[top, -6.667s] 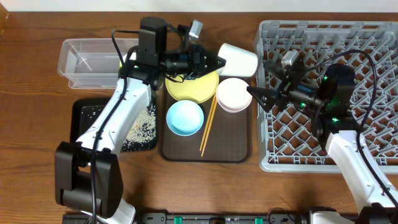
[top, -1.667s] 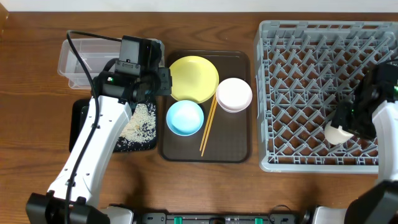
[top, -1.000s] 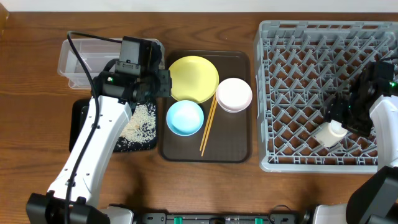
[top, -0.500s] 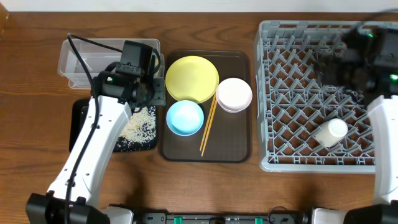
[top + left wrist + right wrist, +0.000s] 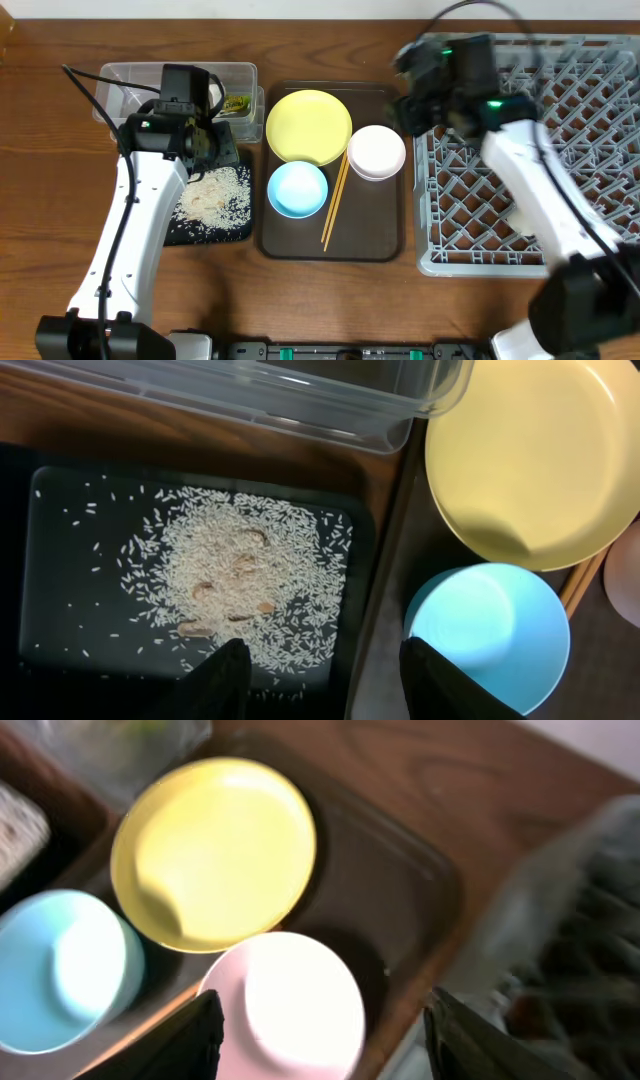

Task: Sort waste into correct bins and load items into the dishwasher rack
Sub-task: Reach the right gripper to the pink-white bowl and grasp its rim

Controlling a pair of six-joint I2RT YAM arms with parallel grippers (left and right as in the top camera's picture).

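left gripper (image 5: pixel 325 660): fingers spread, nothing between them; hangs over the right edge of the black tray (image 5: pixel 60 630).
right gripper (image 5: pixel 325 1010): fingers spread, empty; above the white-pink bowl (image 5: pixel 285 1005). View is blurred.
rice (image 5: pixel 240 570): loose heap on the black tray.
wrapper (image 5: pixel 237 103): inside the clear box (image 5: pixel 130 95), at its right end.
dishes: yellow plate (image 5: pixel 215 850), white-pink bowl, blue bowl (image 5: pixel 490 635) and chopsticks (image 5: pixel 335 203) all on the brown serving tray (image 5: pixel 375 220). The chopsticks lie slanted between the two bowls.
rack (image 5: pixel 590 100): just right of the serving tray, with the right arm crossing over it.
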